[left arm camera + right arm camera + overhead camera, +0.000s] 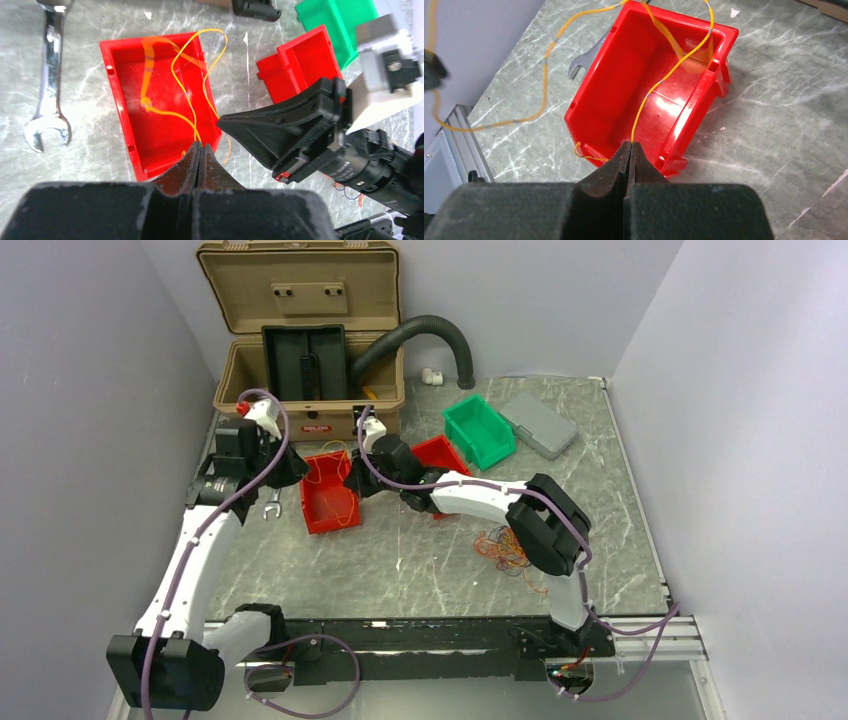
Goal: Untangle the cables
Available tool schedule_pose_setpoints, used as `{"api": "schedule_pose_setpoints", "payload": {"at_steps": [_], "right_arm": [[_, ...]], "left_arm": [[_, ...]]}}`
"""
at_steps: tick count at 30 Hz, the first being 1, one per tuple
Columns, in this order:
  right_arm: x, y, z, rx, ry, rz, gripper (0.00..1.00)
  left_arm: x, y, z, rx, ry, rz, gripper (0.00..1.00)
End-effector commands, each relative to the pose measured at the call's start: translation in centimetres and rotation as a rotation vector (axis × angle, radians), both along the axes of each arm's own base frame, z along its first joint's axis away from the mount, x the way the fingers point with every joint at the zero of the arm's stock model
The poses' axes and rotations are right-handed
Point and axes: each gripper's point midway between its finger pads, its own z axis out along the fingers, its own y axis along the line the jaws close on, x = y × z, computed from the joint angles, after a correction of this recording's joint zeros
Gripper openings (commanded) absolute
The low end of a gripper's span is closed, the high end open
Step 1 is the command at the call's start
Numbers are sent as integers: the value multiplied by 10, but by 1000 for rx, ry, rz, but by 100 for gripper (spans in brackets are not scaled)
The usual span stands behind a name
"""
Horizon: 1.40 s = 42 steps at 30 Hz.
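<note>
On the left, past the wrench (50, 85), our left gripper (200, 150) is clenched on a yellow cable (146, 75) that loops over the red bin (160, 140). Facing it across the bin, our right gripper (630, 147) is pinched shut on a yellow strand (659, 81). Both wrists bend inward toward each other. Further right, the remaining cables (503, 545) lie tangled on the table (420, 560) beside our right arm's elbow
</note>
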Motion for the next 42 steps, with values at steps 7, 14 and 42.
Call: {"api": "schedule_pose_setpoints", "payload": {"at_steps": [7,14,42], "right_arm": [[6,9,60,114,-85,-15,0],[5,6,66,117,-92,-17,0],[28,53,54,128,-180,36,0]], "left_arm": [[9,-5,68,50,-142,-58,0],[-9,-5,51,58,-60,-40,0],[40,4,-60,126,311,45,0]]}}
